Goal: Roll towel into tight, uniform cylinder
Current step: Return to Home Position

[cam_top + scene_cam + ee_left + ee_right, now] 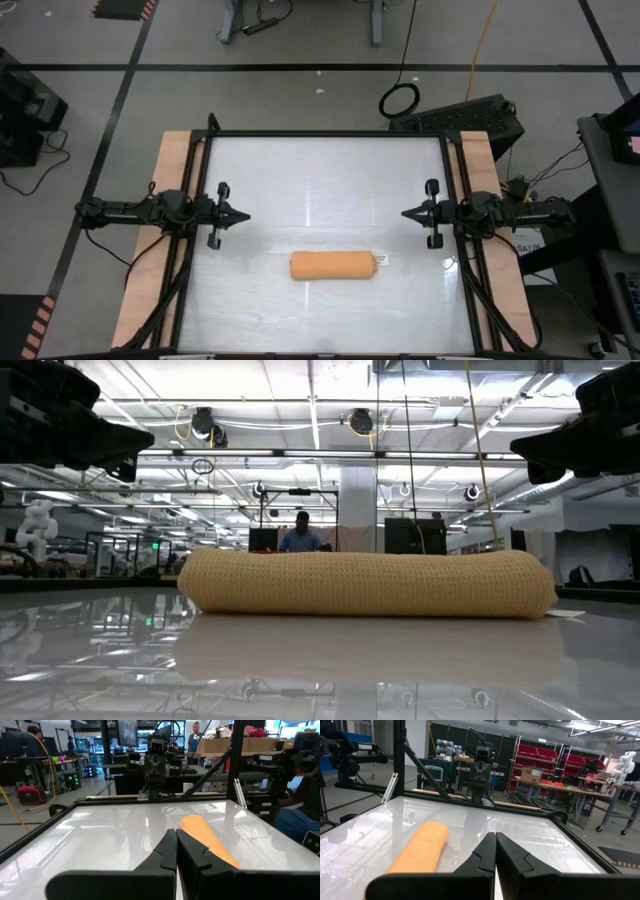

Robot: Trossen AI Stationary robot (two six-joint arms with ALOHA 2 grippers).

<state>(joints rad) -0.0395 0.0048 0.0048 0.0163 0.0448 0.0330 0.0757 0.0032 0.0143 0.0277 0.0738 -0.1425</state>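
The orange-tan towel (334, 265) lies rolled into a cylinder on the white table, its length running left to right, a little toward the near edge. A small white tag (381, 260) sticks out at its right end. The roll also shows in the low view (366, 582) and both wrist views (206, 840) (419, 851). My left gripper (245, 215) is shut at the table's left side, pointing level toward the centre. My right gripper (405, 214) is shut at the right side, facing it. Both are clear of the towel.
A black frame (325, 133) borders the white table top, with wooden strips (170, 160) along the left and right sides. Bare table lies between the two grippers, far of the roll. A person (300, 535) stands in the room behind the table.
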